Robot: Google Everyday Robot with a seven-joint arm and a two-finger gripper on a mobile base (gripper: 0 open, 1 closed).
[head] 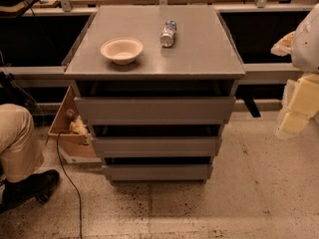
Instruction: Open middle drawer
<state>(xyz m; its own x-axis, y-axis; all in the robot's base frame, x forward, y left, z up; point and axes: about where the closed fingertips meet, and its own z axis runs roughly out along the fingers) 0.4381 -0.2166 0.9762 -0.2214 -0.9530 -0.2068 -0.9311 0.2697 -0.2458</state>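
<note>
Far L, well outside the tabletop's left edge: a person's leg [17, 146] & black shoe [30, 185] on the floor, w/ a cable [70, 193] trailing past. A cardboard box [67, 131] sits on the floor under the front-left corner, just beside the cabinet.

On the tabletop [199, 59]: a bowl [121, 50] near the front-left corner, upright. A can [168, 33] lies on its side, R of the bowl, approx mid-width & nearer the back edge. The two are apart. Neither is in the way.

Below the front edge come 3 drawer fronts: top drawer [154, 110], middle drawer [156, 146], bottom drawer [157, 172]. The middle drawer is the 2nd front down & looks shut. No handle shows. There's only a dark gap along each front's upper lip, prob. the pull point.

R side: the gripper [298, 108] hangs beyond the right edge, past the front-right corner & higher than the top surface. It's well apart from every drawer. It's open.

Step in hand, imo: the approach, nothing contacted yet. To do it well:
- Come in low & across to the cabinet's front, level w/ the gap above the middle front, not the one under the tabletop.
- Aim near mid-width so the pull doesn't rack the drawer sideways.
- Hook or pinch the upper lip, then pull straight out, square to the front edge.
- Watch the top drawer's face on the way in; clipping it could catch the wrong drawer.
</note>
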